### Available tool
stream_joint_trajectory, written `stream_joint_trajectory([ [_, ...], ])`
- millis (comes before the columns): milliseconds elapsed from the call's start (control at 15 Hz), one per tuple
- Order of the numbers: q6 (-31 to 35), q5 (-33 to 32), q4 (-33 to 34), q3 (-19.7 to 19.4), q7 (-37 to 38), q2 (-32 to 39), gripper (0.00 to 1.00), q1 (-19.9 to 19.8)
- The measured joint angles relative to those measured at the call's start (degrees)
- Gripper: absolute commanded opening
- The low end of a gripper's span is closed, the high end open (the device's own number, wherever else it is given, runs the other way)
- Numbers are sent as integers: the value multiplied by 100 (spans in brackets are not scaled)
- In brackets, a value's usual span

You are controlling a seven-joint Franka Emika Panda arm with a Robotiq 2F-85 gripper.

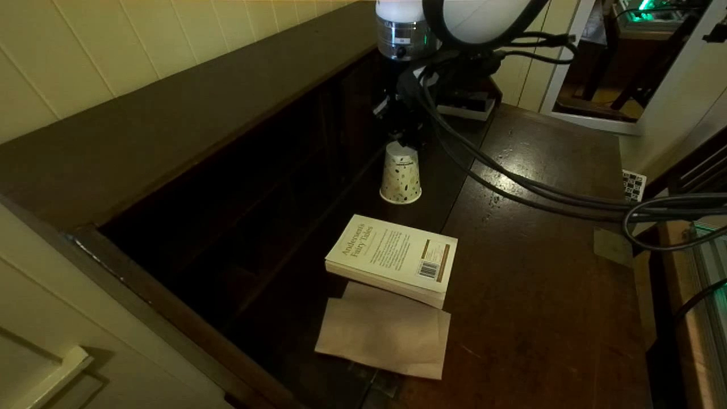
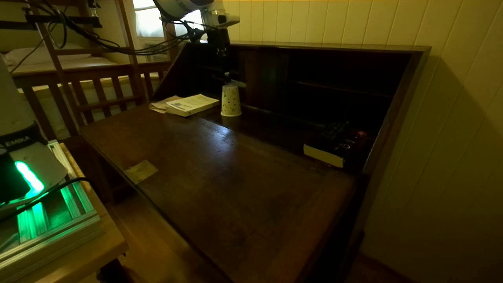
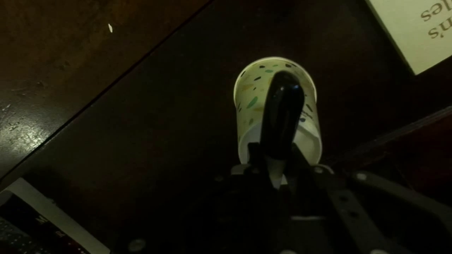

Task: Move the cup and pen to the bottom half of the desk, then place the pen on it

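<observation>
Cup (image 1: 401, 177) stood mouth down on the desk (image 1: 545, 295), its inside hidden; the cubbyholes (image 2: 342, 72) behind were too dark to see into clearly. Over the cup's upturned base, the gripper (image 3: 276, 158) held the pen (image 3: 282, 113) clenched in its jaws; contact with the cup was unclear.

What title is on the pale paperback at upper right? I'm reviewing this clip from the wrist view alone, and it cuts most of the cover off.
Observer: In an exterior view, the paperback reads "Andersen's Fairy Tales".
Operator: Thanks. What lies past it, on the side away from the cup?
Observer: Tan paper, reaching the paperback's edge; whether it runs underneath, I can't tell.
Operator: I see the pen between the fingers. Does anything hang down that I'm missing?
Observer: Yes, dark cables sag from the robot arm and pass over the flat lower part of the desk.
</observation>
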Motion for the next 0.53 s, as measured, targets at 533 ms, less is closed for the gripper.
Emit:
stream_joint_trajectory([
  [533,0,-206,5,-2,220,29,5,27],
])
